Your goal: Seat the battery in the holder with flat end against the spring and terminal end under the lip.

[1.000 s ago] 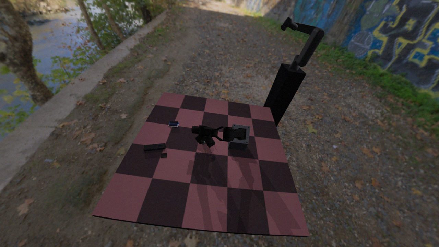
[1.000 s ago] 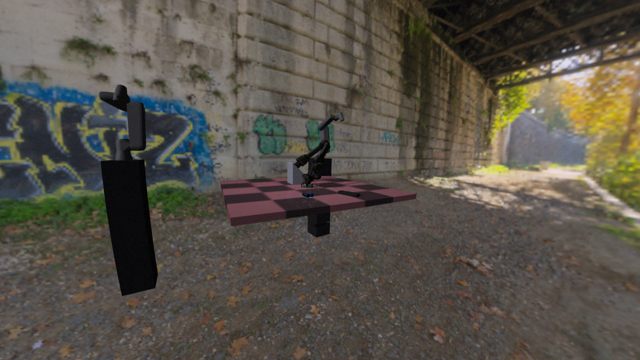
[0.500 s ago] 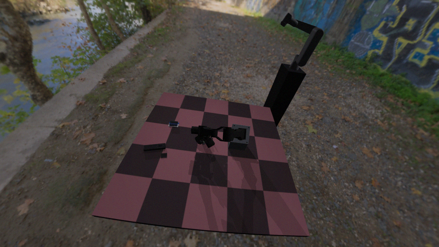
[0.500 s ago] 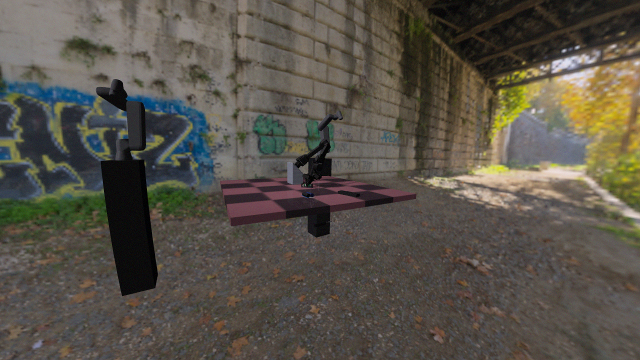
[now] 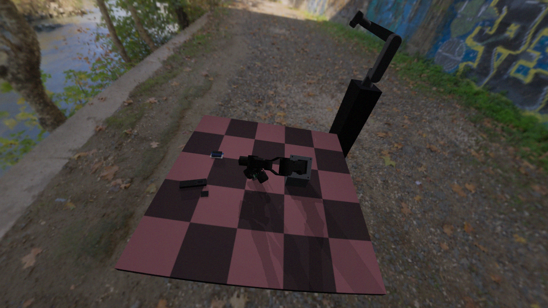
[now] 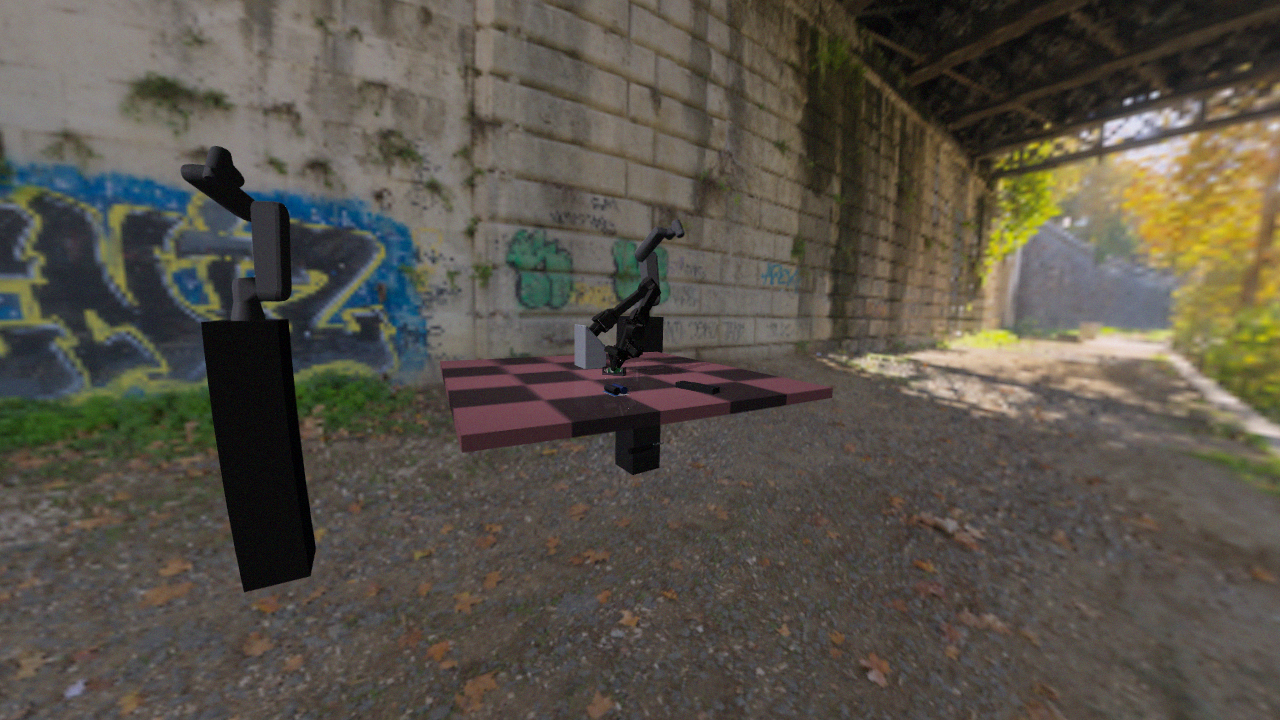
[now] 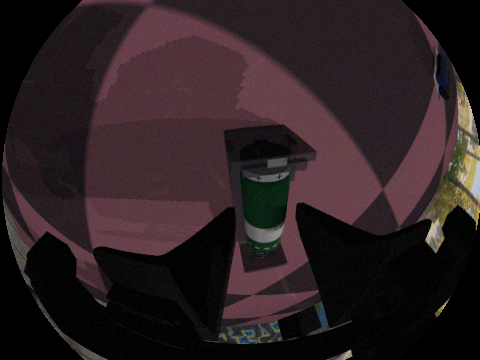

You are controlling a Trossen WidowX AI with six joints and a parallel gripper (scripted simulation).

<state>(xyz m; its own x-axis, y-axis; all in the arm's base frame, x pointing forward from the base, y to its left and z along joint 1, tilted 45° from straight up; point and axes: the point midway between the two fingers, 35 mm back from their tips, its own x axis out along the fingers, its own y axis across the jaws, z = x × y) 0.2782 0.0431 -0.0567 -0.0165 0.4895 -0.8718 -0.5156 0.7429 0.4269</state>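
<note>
Looking down through the wrist view, the green battery (image 7: 266, 210) with its white band lies lengthwise in the dark holder (image 7: 268, 152), its far end tucked against the black block at the holder's 12 o'clock end. Whether that end sits under the lip cannot be made out; the block's shadow swallows the join. The spring end, toward 6 o'clock, shows in the gap between the dark fingers, and only a sliver of the holder's base shows past the battery there.

The gripper (image 7: 264, 234) stands part-way open, holding nothing: one finger sits at the battery's 9 o'clock side and the other at its 3 o'clock side, each with a visible strip of holder or board between it and the green shell.

From the top view the arm (image 5: 281, 165) covers the holder and battery almost wholly; only a hint of green peeks under the wrist (image 5: 254, 173). At roughly 9 o'clock of the arm a small blue item (image 5: 216, 154) rests on the checkered board (image 5: 214, 245), and farther toward 8 o'clock lie a long black bar (image 5: 192, 183) and a tiny black piece (image 5: 204, 193), all too small to identify. A tall black post with a jointed arm on it rises past the board's far edge.
</note>
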